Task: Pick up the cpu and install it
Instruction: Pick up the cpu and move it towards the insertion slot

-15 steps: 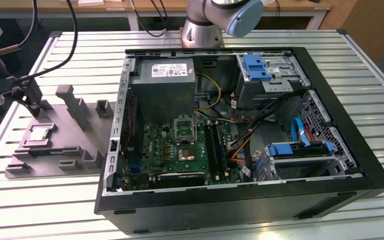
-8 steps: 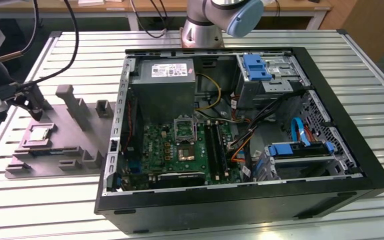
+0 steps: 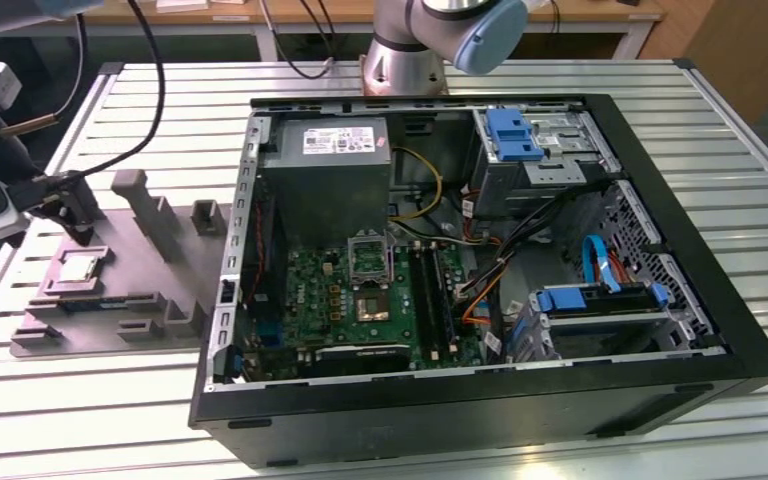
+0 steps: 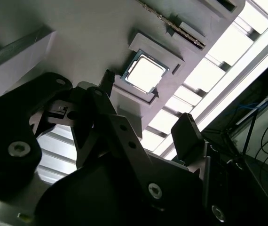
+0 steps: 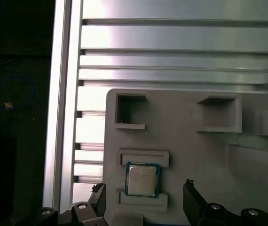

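The cpu (image 3: 80, 268) is a small silvery square chip with a pale green rim, lying flat in a recess of the grey holder (image 3: 144, 290) at the exterior view's left. In both wrist views the cpu (image 5: 142, 179) (image 4: 145, 73) sits between my two dark fingertips. My gripper (image 3: 77, 222) (image 5: 143, 200) (image 4: 145, 106) hangs just above the chip, open, one finger (image 5: 98, 197) on each side, holding nothing. Inside the open computer case (image 3: 704, 300) the motherboard's socket (image 3: 368, 300) lies bare, with its hinged frame (image 3: 371, 258) raised.
The grey holder has upright posts (image 3: 144, 205) and empty pockets (image 5: 130, 112) close to my gripper. A big grey box (image 3: 337, 170), cables (image 3: 491, 270) and blue drive brackets (image 3: 511, 135) crowd the case. The slatted metal table (image 3: 77, 410) ends just past the holder.
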`<act>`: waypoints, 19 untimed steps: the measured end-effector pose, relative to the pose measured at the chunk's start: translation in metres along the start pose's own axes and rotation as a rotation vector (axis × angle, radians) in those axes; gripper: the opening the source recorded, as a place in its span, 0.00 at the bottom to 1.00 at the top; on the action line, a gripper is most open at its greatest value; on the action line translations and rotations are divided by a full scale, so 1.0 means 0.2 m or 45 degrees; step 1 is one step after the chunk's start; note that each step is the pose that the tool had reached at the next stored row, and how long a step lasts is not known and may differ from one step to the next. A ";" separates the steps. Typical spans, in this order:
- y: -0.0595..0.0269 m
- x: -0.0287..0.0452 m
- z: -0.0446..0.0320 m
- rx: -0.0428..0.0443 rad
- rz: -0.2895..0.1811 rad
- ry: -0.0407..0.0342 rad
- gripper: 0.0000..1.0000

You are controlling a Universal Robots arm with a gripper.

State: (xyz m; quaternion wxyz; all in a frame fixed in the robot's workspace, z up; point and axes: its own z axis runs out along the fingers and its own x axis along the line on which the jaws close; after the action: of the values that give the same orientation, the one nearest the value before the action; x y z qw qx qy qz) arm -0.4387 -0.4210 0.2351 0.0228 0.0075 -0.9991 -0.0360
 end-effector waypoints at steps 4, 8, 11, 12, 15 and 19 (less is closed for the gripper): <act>-0.003 -0.002 0.033 0.000 0.005 -0.0009 0.75; -0.005 -0.003 0.060 0.005 0.008 -0.0011 0.75; -0.005 -0.003 0.062 0.006 0.008 -0.0007 0.75; -0.005 -0.003 0.062 0.006 0.008 -0.0008 0.75; -0.005 -0.003 0.063 0.006 0.008 -0.0011 0.75; -0.005 -0.003 0.063 0.006 0.008 -0.0011 0.75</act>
State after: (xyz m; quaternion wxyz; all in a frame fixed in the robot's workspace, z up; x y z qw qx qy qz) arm -0.4387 -0.4211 0.2223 0.0225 0.0045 -0.9992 -0.0337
